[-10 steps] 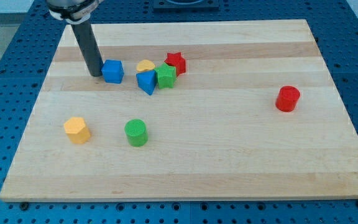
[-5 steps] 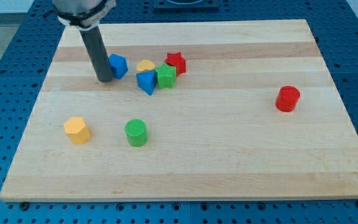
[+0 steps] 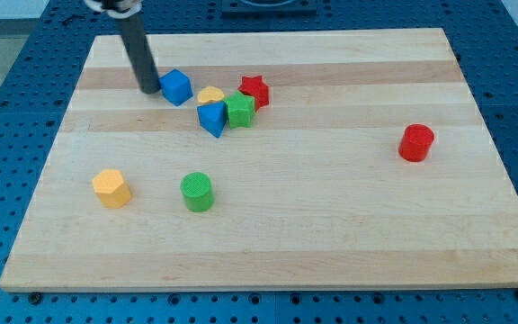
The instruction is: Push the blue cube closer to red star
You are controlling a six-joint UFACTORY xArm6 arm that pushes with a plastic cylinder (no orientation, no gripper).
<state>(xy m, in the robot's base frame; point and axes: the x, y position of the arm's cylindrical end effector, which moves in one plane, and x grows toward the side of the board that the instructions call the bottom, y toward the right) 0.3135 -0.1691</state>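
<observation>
Eight small blocks lie on the wooden desk (image 3: 331,225), and my tip (image 3: 149,89) stands at the far left, touching or just beside the left face of the blue cube (image 3: 176,86). No claw is fitted to this arm, only the straight dark rod (image 3: 138,54), so nothing is held and nothing opens or shuts. The blue cube sits turned at an angle, a little to the left of a tight cluster. In that cluster the yellow heart-shaped block (image 3: 210,94) lies nearest the cube, the red star (image 3: 255,89) is at the far right of the group, the green star (image 3: 240,110) is just in front of the red one, and a second blue block (image 3: 211,118), wedge-like in shape, presses against the green star's left side. The blue cube and the red star are apart, with the yellow heart between them. Nearer and to the left rest a yellow hexagonal block (image 3: 111,187) and a green cylinder (image 3: 196,192). A red cylinder (image 3: 415,142) stands well apart on the right.
</observation>
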